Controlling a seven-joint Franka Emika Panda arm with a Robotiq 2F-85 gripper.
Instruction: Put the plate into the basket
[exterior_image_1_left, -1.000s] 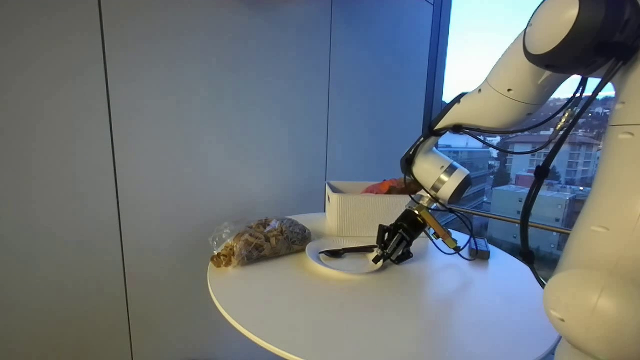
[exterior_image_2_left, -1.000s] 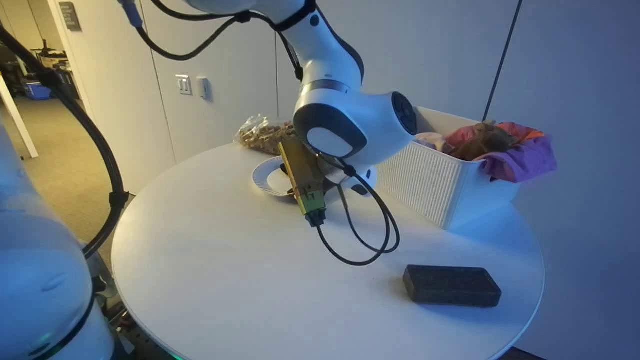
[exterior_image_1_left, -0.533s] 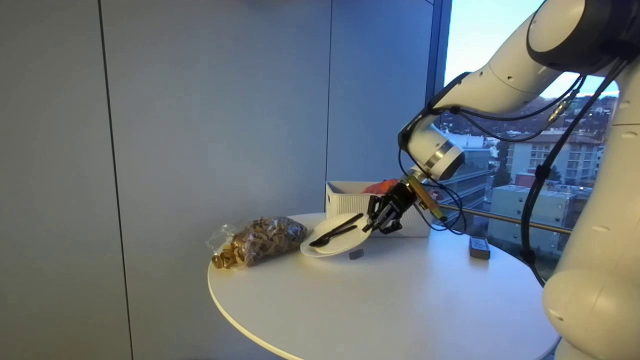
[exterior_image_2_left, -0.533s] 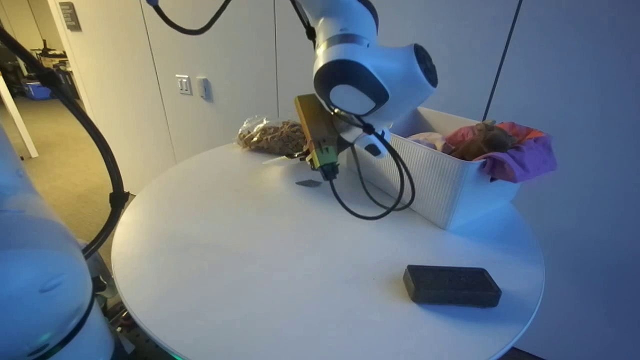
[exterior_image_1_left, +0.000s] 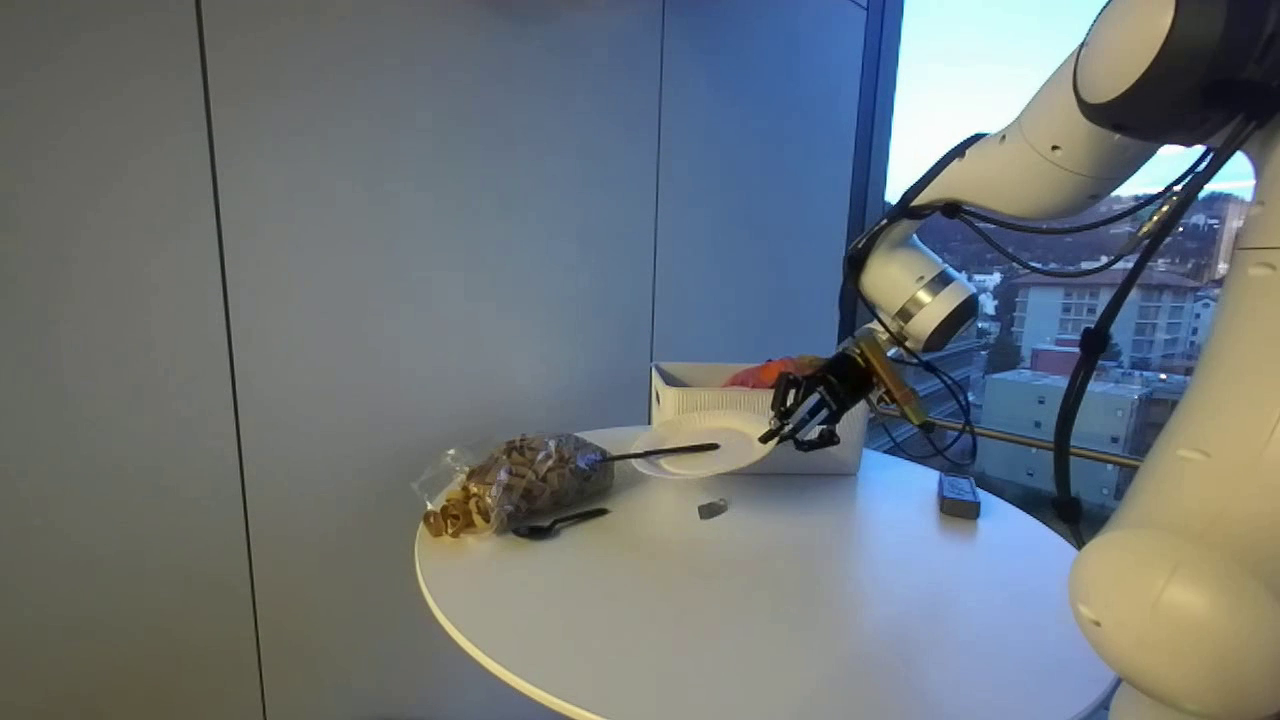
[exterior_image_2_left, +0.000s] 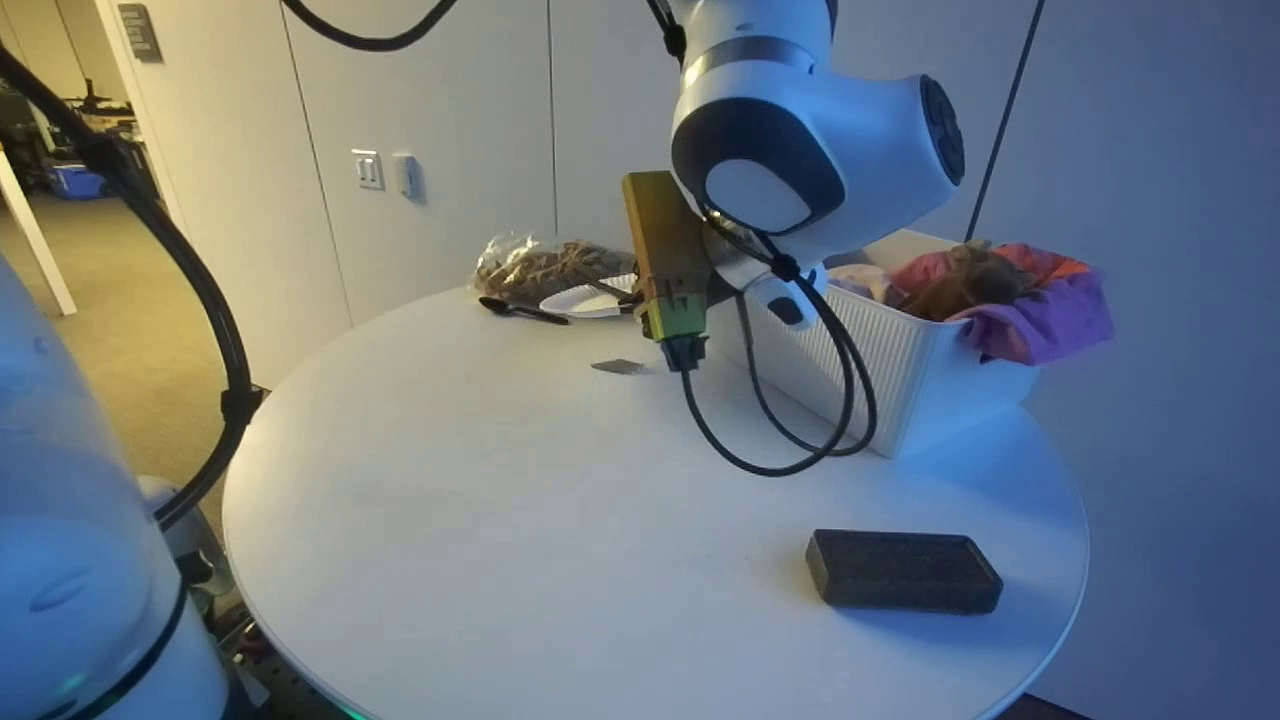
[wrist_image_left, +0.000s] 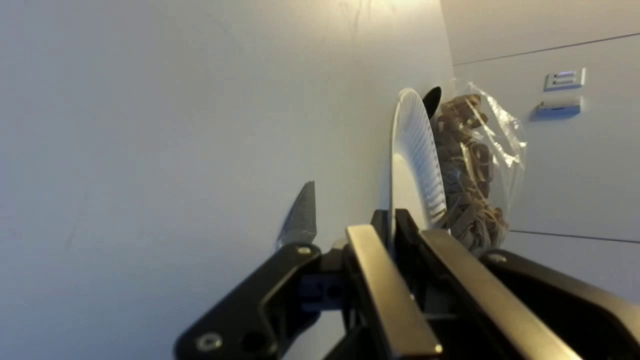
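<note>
Over the white worktop (exterior_image_1_left: 850, 600) the pincer (wrist_image_left: 393, 227) pinches the plate (exterior_image_1_left: 715, 431) by its rim, near the basket (exterior_image_2_left: 912, 375) but outside. I take this for the carry; next the plate must rise over the basket's side.

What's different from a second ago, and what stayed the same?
The jaws, pinching its rim, lifted the plate up off the table. A black spoon left the plate and now lies on the table by the bag. A small grey thing shows where the plate was. The basket and dark box stayed put.
</note>
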